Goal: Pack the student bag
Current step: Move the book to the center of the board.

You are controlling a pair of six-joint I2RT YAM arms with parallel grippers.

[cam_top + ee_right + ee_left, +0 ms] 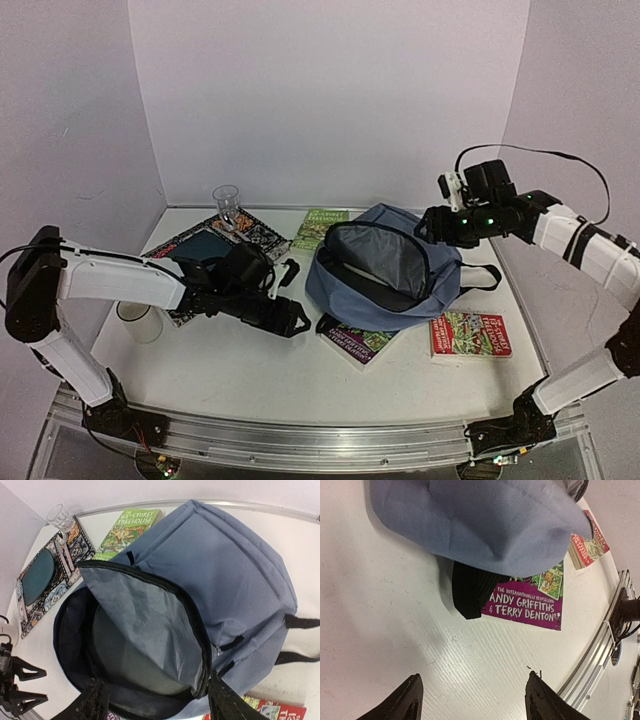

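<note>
The bag (385, 265) lies open-mouthed on the desk (250, 390) between 2 tools, both spread apart and seemingly empty: left tool (297, 322) low at its left, right tool (430, 228) above its far-right rim, nearer the opening.

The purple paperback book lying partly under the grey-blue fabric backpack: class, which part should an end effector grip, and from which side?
Grip the purple paperback book by its free near edge, coming in low from the arms' side. It lies flat with its far part pinned under the grey-blue fabric backpack and a black strap over one end, so probably slide it out first.
</note>
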